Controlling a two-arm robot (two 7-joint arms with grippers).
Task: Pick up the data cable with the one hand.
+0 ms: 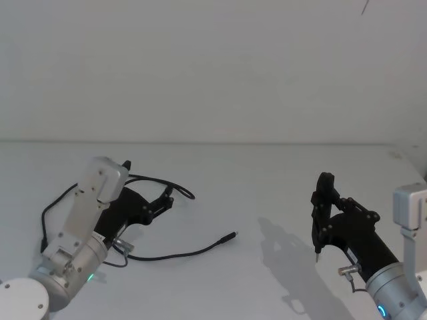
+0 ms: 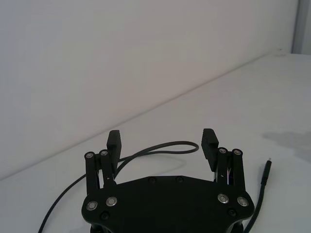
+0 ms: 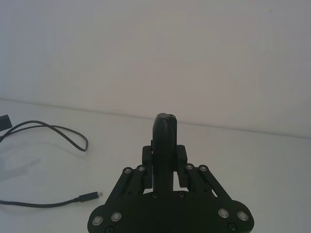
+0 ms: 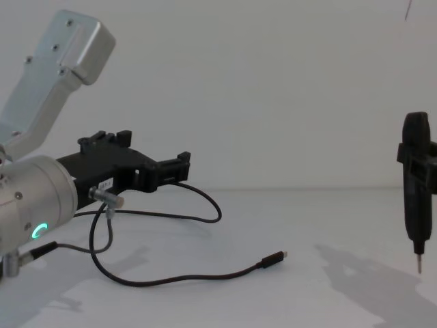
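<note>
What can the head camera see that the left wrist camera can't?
Head view extra: the right hand, shut, held up on the right side. Left wrist view extra: a close look between the left hand's open fingers, where the data cable loops past. Both: the left hand, the data cable and its plug lying free on the table.

Open table [image 1: 267, 180] around data cable [image 1: 193, 253], right tool [image 1: 322, 200] well apart

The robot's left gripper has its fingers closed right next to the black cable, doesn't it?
Not quite. The left gripper is right next to the data cable, but its fingers are open, standing wide apart. The left wrist view shows it.
</note>
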